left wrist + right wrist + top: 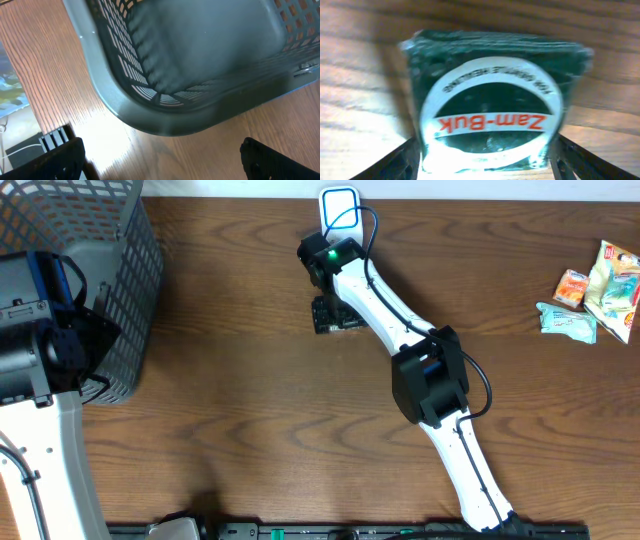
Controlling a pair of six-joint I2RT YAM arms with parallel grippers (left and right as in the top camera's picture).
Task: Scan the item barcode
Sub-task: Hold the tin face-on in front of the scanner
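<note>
I judge the step in hand to be the pickup. The Zam-Buk packet (487, 100) lies flat on the counter (360, 100), near the scanner (340, 208). The right pincer (486, 155) stands wide astride it, one finger at each side; whether it grips, I cannot tell. The next move calls for a firm closing, a lift, and turning the barcode toward the scanner.

Bare tabletop (250, 410) between basket (135, 290) and arm (430, 375)

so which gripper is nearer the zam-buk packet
Right. The right gripper hangs directly over the Zam-Buk packet, a finger showing on each side; the left gripper is far off, by the grey basket.
</note>
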